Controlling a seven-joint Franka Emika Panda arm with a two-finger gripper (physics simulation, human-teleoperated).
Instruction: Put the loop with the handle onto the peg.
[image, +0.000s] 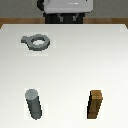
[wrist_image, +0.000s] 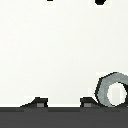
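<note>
- A plain white tabletop (image: 70, 65) fills nearly the whole exterior view; a thin tan strip runs along its far edge, and beyond that a grey wall shows.
- The robot's white and black body (image: 65, 11) sits at the far edge, in the middle.
- The flat grey ring with a round hole and a stubby tab handle (image: 36, 42) lies flat on the far part of the table toward the exterior view's left, its tab pointing to that left.
- The upright grey round peg with a lighter flat top (image: 33, 104) stands near the close edge, also on the exterior view's left, well apart from the ring.
- A brown rectangular wooden block (image: 95, 104) stands upright near the close edge on the exterior view's right, well apart from the peg.
- Bare white surface lies between all three things and across the middle.
- In the wrist view the ring (wrist_image: 113, 90) shows at the frame's edge; both gripper fingers appear, wide apart, above the gripper's broad dark body.
</note>
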